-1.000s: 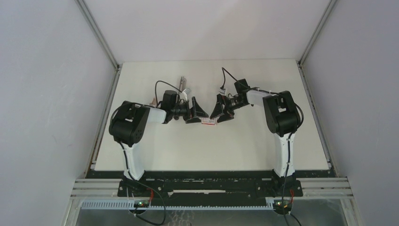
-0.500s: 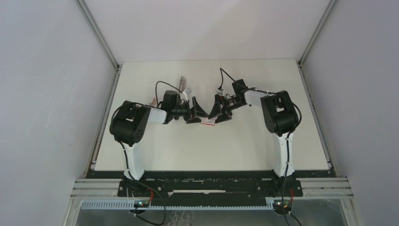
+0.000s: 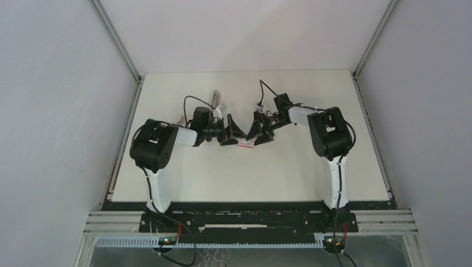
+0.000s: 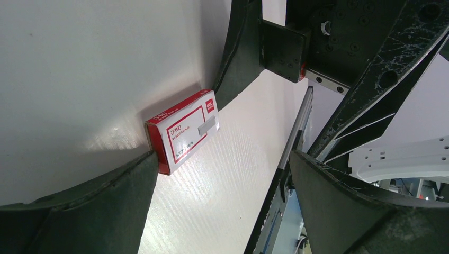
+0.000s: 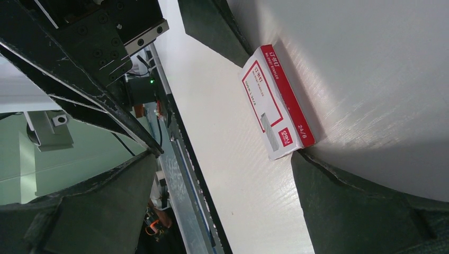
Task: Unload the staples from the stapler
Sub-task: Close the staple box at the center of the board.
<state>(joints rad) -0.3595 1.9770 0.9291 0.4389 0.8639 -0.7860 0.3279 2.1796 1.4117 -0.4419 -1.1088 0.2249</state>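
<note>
Box (image 4: 182,130), rectangular, glossy, seemingly cardboard, sits between left tool (image 3: 233,135) and right tool (image 3: 257,133).

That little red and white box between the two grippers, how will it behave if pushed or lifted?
The box looks like thin cardboard, so probably light and crushable under a hard squeeze. It lies flat on the smooth table, so a push would likely slide it rather than tip it.

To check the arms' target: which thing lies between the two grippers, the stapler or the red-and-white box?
The red-and-white box: one finger of the left gripper and one of the right gripper meet its opposite ends. The stapler lies farther back, partly under the left gripper.
</note>
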